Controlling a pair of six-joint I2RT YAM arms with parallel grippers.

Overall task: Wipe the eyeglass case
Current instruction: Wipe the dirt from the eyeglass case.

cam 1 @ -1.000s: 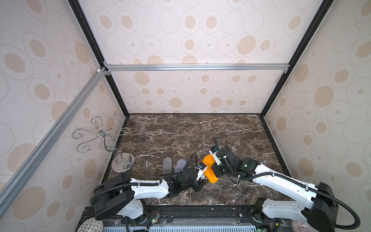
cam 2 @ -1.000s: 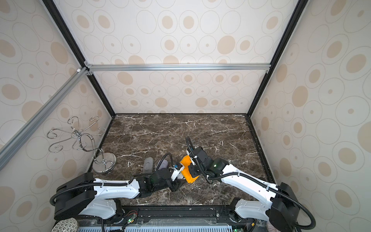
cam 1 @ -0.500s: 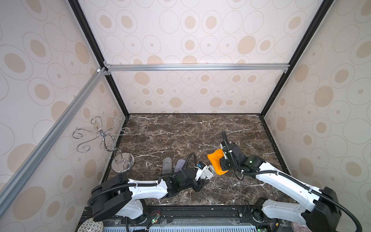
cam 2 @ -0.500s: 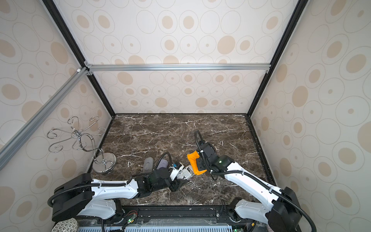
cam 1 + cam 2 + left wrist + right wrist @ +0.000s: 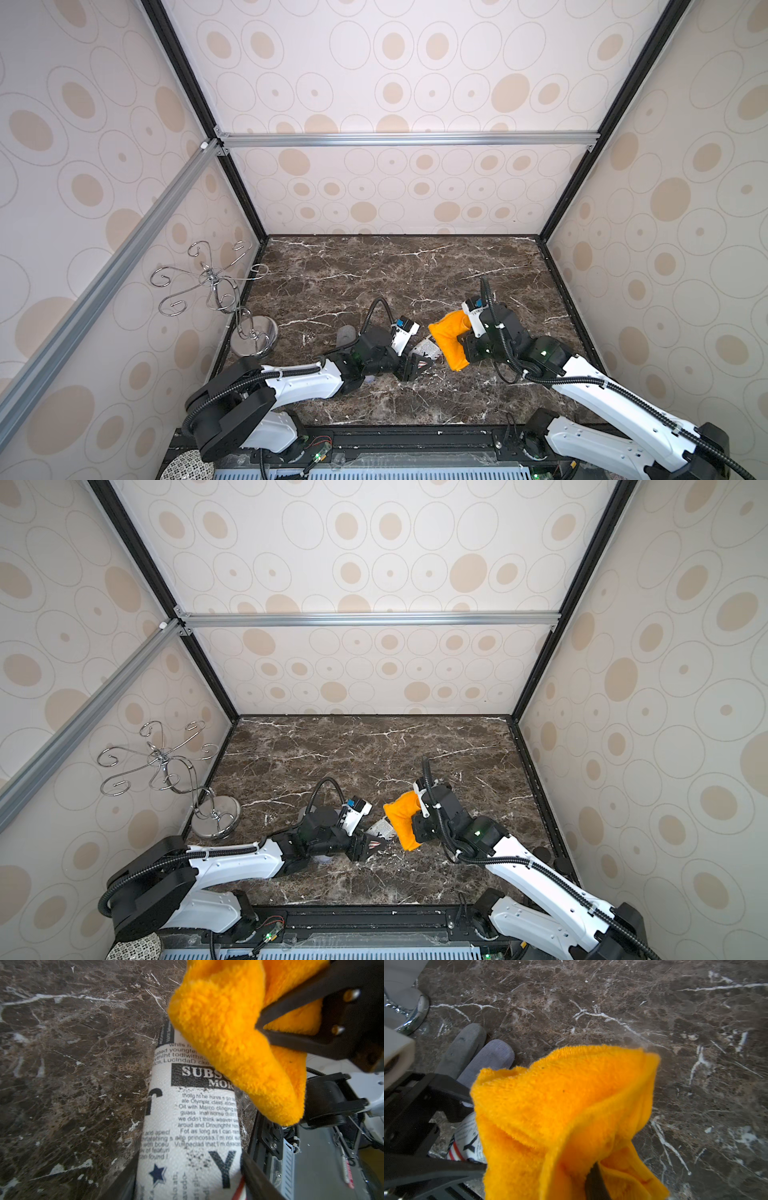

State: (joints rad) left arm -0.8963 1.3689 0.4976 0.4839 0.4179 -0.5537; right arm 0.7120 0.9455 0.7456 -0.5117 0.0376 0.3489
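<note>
In the left tool (image 5: 417,363) lies the eyeglass case (image 5: 191,1118).

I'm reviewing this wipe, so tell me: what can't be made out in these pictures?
Whether the orange cloth touches the newspaper-print eyeglass case: left wrist view, the cloth covers that spot.
Right gripper: right wrist view, cloth buries all but a finger sliver.
Grey case and lilac case: right wrist view, left gripper hides their ends.
</note>
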